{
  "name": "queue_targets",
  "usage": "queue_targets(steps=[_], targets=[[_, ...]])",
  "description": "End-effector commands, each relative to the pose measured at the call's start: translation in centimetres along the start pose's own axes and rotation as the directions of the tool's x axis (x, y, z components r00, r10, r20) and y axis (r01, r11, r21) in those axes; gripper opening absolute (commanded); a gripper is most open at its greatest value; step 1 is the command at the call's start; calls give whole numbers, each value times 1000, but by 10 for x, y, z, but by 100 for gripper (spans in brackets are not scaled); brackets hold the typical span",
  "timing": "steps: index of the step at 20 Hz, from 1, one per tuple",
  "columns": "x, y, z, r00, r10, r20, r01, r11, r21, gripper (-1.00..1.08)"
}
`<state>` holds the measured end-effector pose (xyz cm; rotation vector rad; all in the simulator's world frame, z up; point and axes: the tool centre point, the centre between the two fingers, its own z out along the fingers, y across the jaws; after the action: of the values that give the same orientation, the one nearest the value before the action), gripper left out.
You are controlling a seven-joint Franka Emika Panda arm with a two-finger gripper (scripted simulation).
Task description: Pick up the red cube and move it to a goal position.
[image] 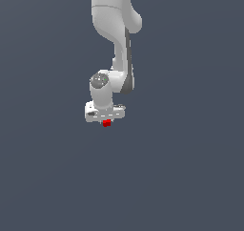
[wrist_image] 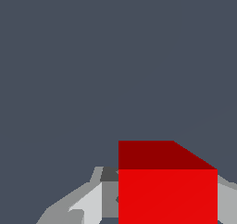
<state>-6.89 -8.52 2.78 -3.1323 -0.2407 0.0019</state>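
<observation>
Red cube [wrist_image: 167,190] held between the end effector's fingers [wrist_image: 88,204].

Close up in the wrist view, grey fingers flank the cube on both sides, clamped on it. From the exterior view, the cube [image: 106,123] sits just under the white end effector [image: 106,120], at the tip of the downward-reaching arm [image: 116,39], against a plain grey background.
</observation>
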Motion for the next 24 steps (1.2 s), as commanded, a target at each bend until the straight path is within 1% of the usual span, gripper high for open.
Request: queue_targets(steps=[1, 5, 15, 19, 24], targets=[[10, -8, -7, 1000, -1, -1, 1, 1000, 0, -100], [32, -26, -21, 1000, -1, -1, 1, 1000, 0, -100], [97, -76, -60, 1000, -2, -1, 2, 1000, -1, -100], [114, -87, -70, 1000, -2, -1, 2, 1000, -1, -100], [125, -95, -76, 1000, -2, -1, 2, 1000, -1, -100]])
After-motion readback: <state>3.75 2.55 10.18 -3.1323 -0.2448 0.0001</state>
